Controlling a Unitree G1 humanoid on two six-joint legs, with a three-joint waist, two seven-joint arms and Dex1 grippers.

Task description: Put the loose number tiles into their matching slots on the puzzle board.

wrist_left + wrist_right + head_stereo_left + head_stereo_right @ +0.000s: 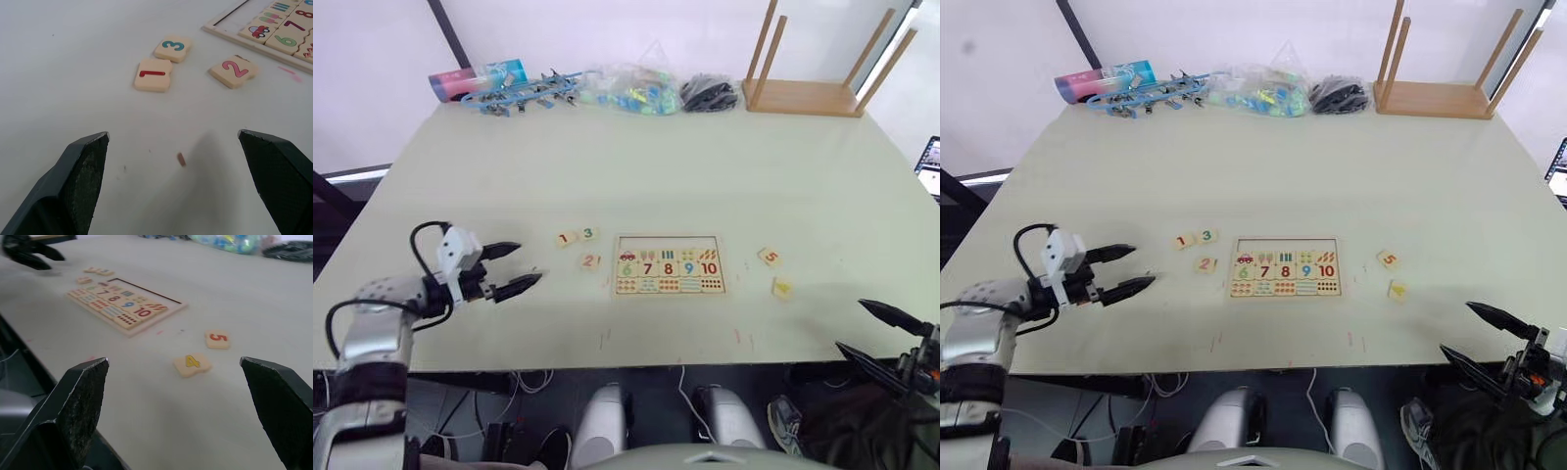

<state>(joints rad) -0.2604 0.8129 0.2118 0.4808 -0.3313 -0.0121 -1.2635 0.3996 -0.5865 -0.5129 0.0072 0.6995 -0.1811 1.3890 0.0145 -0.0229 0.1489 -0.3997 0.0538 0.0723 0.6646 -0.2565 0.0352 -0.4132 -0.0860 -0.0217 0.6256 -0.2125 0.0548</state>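
From the head we see the puzzle board (668, 265) mid-surface, both end effectors released: left end effector (512, 267), right end effector (878, 333). Our left wrist reads tiles 1 (153, 74), 3 (173, 48), 2 (234, 70). Our right wrist adds tiles 5 (217, 339) and 4 (192, 364).

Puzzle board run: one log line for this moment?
puzzle board: top row empty | tiles 1, 2, 3 left of board | 4, 5 right | left end effector open | right end effector open
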